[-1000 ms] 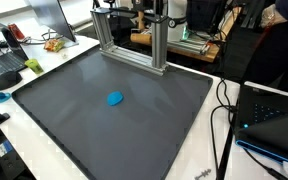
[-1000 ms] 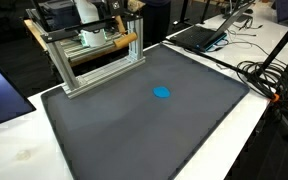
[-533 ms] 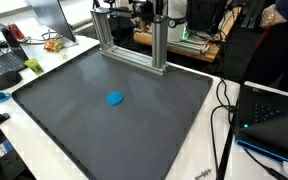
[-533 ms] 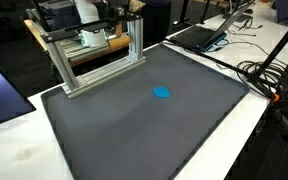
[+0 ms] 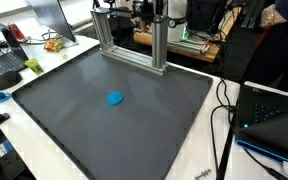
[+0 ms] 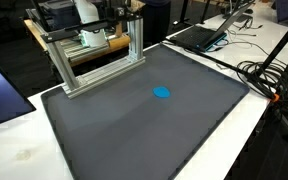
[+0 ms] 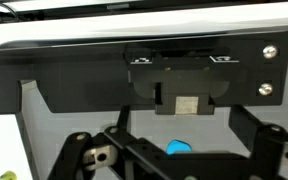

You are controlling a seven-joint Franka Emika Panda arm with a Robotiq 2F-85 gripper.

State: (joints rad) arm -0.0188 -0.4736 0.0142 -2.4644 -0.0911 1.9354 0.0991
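A small flat blue object (image 5: 115, 98) lies near the middle of a dark grey mat (image 5: 164, 120); it also shows as a blue spot (image 6: 162, 93) on the mat (image 6: 134, 130). In the wrist view my gripper (image 7: 179, 165) comes in from the bottom, its two black linkages spread wide and nothing between them. The blue object (image 7: 180, 148) shows far off between them, partly hidden by the gripper's own parts. A black bracket with screws (image 7: 194, 70) crosses the top of that view. In one exterior view the gripper is up behind the metal frame and hard to make out.
An aluminium frame (image 5: 134, 45) stands at the mat's back edge, seen again as the frame (image 6: 94, 60). Laptops (image 5: 274, 120) and cables (image 5: 224, 110) lie beside the mat on the white table. Another laptop (image 6: 199, 35) and cables (image 6: 269, 75) sit at the far side.
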